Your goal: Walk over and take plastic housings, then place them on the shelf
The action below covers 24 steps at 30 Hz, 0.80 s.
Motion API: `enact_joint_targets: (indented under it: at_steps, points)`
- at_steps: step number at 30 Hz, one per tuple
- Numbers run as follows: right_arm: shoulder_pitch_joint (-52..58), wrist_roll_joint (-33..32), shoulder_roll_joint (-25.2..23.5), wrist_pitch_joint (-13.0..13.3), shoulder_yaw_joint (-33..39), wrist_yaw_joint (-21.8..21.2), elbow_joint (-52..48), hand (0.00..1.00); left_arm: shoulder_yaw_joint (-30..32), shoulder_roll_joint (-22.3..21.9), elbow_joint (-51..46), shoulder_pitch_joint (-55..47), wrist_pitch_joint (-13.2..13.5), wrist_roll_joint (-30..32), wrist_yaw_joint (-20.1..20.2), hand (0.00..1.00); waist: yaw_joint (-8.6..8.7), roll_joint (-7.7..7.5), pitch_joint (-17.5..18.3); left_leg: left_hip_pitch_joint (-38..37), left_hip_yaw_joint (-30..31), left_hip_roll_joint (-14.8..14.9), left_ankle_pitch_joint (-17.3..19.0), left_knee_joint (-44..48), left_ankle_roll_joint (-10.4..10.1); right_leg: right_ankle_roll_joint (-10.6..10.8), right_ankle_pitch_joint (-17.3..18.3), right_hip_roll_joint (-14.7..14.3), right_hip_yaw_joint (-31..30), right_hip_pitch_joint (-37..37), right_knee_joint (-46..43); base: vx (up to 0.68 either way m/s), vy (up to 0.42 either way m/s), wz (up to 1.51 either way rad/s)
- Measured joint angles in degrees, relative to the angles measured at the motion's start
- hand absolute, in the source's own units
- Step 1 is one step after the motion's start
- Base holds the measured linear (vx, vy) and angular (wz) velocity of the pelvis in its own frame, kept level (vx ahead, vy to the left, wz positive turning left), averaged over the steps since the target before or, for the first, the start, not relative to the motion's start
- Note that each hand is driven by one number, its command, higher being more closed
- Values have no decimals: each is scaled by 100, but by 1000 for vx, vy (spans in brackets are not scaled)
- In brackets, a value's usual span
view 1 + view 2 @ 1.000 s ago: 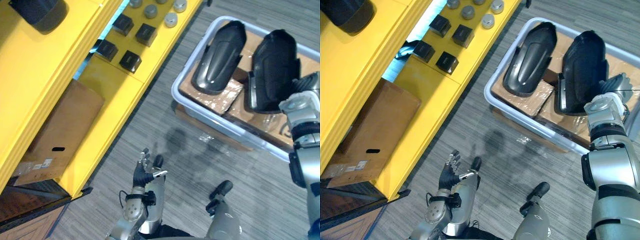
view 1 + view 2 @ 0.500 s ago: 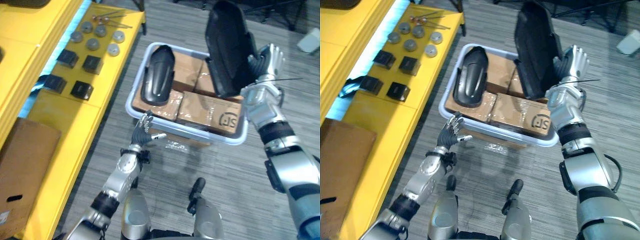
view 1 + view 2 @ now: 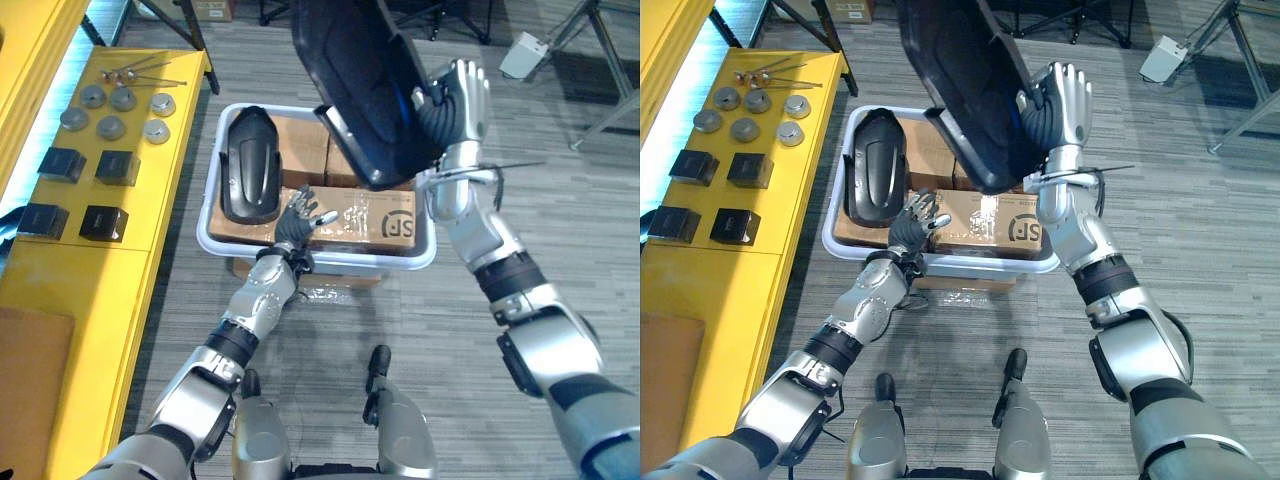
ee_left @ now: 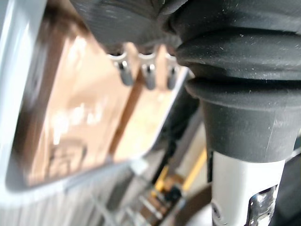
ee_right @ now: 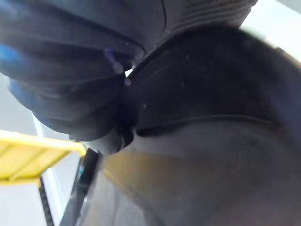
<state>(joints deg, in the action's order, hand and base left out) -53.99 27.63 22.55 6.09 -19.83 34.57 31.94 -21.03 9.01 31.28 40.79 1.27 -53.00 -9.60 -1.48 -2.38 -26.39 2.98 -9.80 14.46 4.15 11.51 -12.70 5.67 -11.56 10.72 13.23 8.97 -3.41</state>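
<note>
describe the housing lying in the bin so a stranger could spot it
Beside the yellow shelf stands a pale bin of cardboard boxes. The black housing lies flat on the boxes at the bin's shelf-side end. The other housing is raised above it in the right hand.

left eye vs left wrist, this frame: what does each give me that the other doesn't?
Left eye view: the right hand gripping the lifted housing above the bin, a second housing lying in the bin, and the yellow shelf with black blocks and grey discs. Left wrist view: the left hand from close, its fingers straight and holding nothing. Both: that hand at the bin's near rim, and the cardboard boxes inside the bin.
</note>
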Motion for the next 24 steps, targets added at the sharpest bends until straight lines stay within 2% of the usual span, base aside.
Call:
enact_joint_targets:
  at_steps: [6,9,10,12,13,14,16,17,20,23,24]
  points:
    - [255,8,-316,99,-352,-281,-12,100,6,-114,73,184,10,-643,171,0,70,37,39,-26,-17,-17,-1,-17,0,12,-19,3,-39,0,8,0,3,-1]
    - [562,6,-453,133,-401,-334,-40,100,21,-251,259,159,37,-893,50,0,69,137,269,-34,-30,-45,-8,-101,1,16,-63,9,-44,-6,107,11,8,0]
    - [651,3,-462,138,-413,-336,-65,100,35,-270,281,150,140,-1047,-25,0,69,200,344,-64,-33,-53,-7,-117,1,17,-64,16,-45,-31,115,30,23,-1]
    - [671,3,-474,138,-452,-335,-94,100,86,-276,281,149,224,-1171,-84,0,84,230,362,-113,-30,-56,-7,-134,1,21,-66,16,-42,-91,148,0,0,0]
    - [721,-15,-502,138,-522,-334,-230,100,128,-301,280,146,359,-1214,-190,0,90,243,449,-107,-33,-66,-7,-148,2,34,-93,16,-41,-102,209,0,0,0]
    - [745,-32,-510,147,-549,-335,-270,100,133,-312,279,145,414,-1224,-254,100,90,239,476,-104,-34,-70,-7,-155,2,39,-106,16,-41,-109,237,0,0,0]
    - [900,-47,-611,162,-582,-325,-418,100,207,-446,277,143,758,-1237,-633,100,87,241,495,-140,-26,-85,-7,-161,2,43,-174,17,-21,-226,380,0,0,0]
    - [918,-51,-640,161,-592,-320,-425,100,223,-469,277,142,816,-1244,-681,100,84,241,495,-149,-26,-87,-7,-163,2,44,-181,17,-19,-241,398,0,0,0]
    - [1084,-235,-832,95,-598,-211,-460,100,332,-578,277,125,1387,-1425,-1163,100,76,217,553,-188,-20,-93,-7,-194,2,47,-197,17,30,-326,503,0,0,0]
    - [1193,-293,-891,33,-628,-195,-562,100,550,-710,273,119,1816,-1460,-1273,100,77,205,584,-202,-11,-93,-6,-201,2,51,-215,16,44,-361,528,3,5,1]
    - [1264,-327,-903,29,-646,-185,-669,100,628,-717,274,118,1832,-1462,-1272,100,76,198,588,-202,-5,-93,-6,-208,2,55,-238,14,56,-389,568,10,15,5]
